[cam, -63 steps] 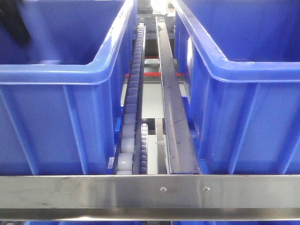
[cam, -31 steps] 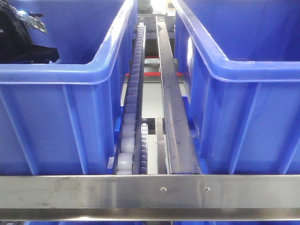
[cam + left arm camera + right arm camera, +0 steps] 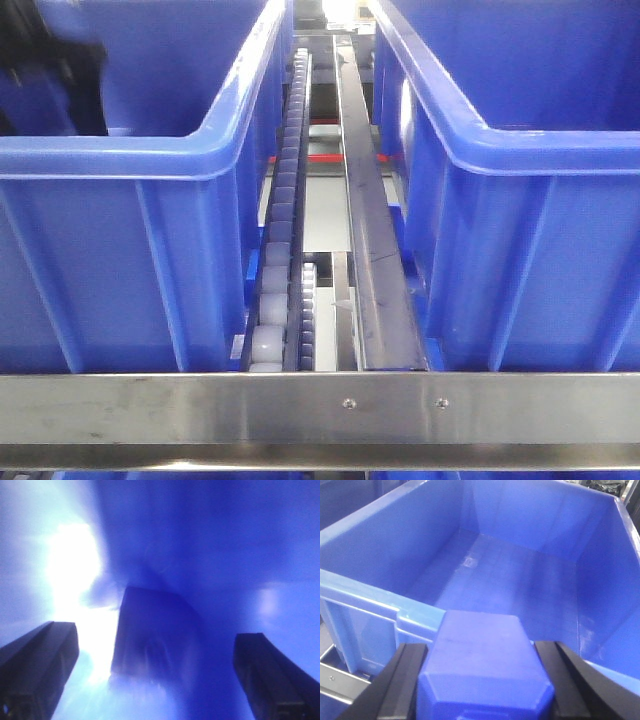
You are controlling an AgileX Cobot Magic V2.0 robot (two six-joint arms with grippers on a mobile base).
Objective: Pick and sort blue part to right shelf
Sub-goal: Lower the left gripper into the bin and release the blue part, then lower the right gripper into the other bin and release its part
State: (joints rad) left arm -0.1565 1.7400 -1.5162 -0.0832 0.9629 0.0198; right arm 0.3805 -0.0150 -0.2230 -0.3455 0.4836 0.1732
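Note:
In the right wrist view my right gripper [image 3: 482,649] is shut on the blue part [image 3: 480,665], a chunky block with bevelled corners. It is held just outside the near rim of a large deep blue bin [image 3: 520,575] that has nothing in it. The left wrist view is blurred and glary. It shows my left gripper [image 3: 155,632] open inside a blue bin, its black fingers [image 3: 42,655] wide apart. A dark blue block [image 3: 152,635] lies between them without touching either. In the front view the left arm [image 3: 55,80] is a dark blur inside the left bin [image 3: 130,250].
The right shelf has a bolted steel front rail [image 3: 320,405]. A grey roller track [image 3: 285,200] and a steel divider [image 3: 365,210] run between the left bin and a second blue bin [image 3: 530,250]. The bins' tall walls stand close on both sides.
The left arm's dark shape inside the left bin has shifted from frame to frame and is now motion-blurred against the far-left wall. The shelf and bins have not moved.

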